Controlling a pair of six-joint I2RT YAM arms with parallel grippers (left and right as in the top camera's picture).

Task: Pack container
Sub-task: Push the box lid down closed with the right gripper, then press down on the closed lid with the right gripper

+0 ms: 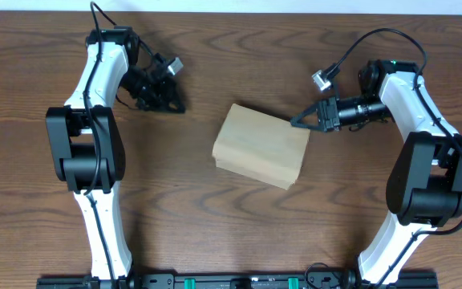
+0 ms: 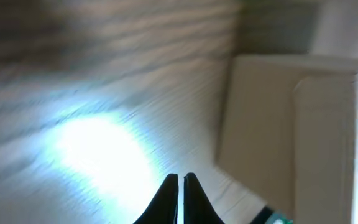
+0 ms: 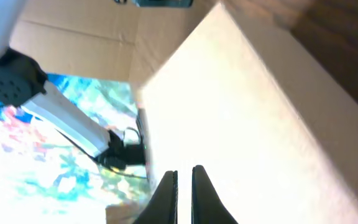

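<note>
Only the overhead view shows the whole layout: the box [image 1: 261, 146] lies mid-tabletop [image 1: 215, 225], turned slightly askew, flaps down, so nothing inside it shows. The left gripper [image 1: 175, 106] sits well apart from it toward the far left. The right gripper [image 1: 295, 123] points at the box's far right edge; whether it touches there I cannot tell.

The right wrist view gives what the overhead cannot: the right gripper [image 3: 184, 180] has its jaws pressed together with nothing between them, and the box's pale side [image 3: 247, 124] fills most of the frame just beyond the tips.

The left wrist view is blurred. The left gripper [image 2: 180, 186] is likewise closed and empty, over glare-lit tabletop [image 2: 98, 149], with a pale cardboard-like shape [image 2: 272, 124] at right that is too soft to identify
</note>
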